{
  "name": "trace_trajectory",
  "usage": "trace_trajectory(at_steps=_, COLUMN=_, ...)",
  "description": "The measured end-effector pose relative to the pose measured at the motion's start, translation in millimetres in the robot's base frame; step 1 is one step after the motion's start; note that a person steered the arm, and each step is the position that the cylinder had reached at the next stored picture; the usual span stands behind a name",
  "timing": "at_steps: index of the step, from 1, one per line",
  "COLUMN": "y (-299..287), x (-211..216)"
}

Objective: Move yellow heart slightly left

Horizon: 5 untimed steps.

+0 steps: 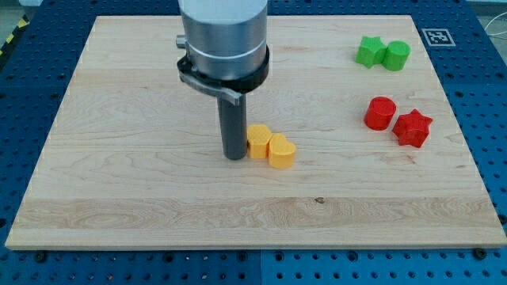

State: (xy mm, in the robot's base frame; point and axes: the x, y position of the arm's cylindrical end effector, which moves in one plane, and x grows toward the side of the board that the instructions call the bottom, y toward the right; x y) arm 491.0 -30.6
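The yellow heart (281,150) lies near the middle of the wooden board (119,182). A second yellow block (258,140), roughly hexagonal, touches it on its upper left. My tip (234,156) stands on the board just left of this second yellow block, touching or nearly touching it. The tip is about two block widths left of the heart, with the other yellow block between them.
A green star (368,51) and a green cylinder (396,55) sit together at the top right. A red cylinder (380,113) and a red star (413,127) sit together at the right. A marker tag (436,36) lies off the board's top right corner.
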Motion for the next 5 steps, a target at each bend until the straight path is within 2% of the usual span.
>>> trace_trajectory(at_steps=2, y=7.4, x=-41.2)
trace_trajectory(at_steps=3, y=7.9, x=-46.1)
trace_trajectory(at_steps=5, y=51.8, x=-95.2)
